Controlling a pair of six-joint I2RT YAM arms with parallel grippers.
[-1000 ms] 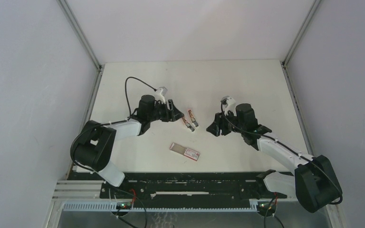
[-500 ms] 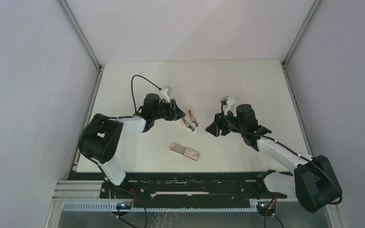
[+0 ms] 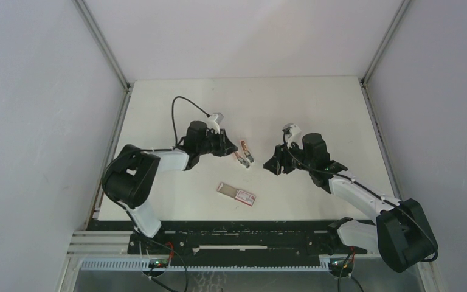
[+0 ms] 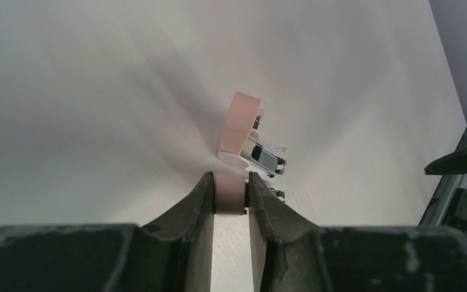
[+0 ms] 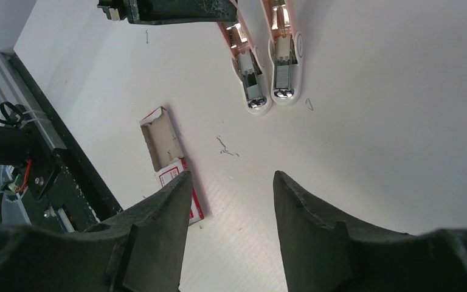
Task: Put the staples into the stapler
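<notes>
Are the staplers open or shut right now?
Open. In the right wrist view two pink staplers lie side by side, metal channels exposed. The left gripper pinches one pink end.

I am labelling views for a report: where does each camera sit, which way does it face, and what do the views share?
Top external: above and behind the robot, facing down at the table; left arm and right arm show whole.
Left wrist: on the left arm, facing along the left fingers, shut on one end of one stapler.
Right wrist: on the right arm, facing down between the open right fingers at staplers and staple pack.
Shared: staplers in all; pack in top and right wrist.
</notes>
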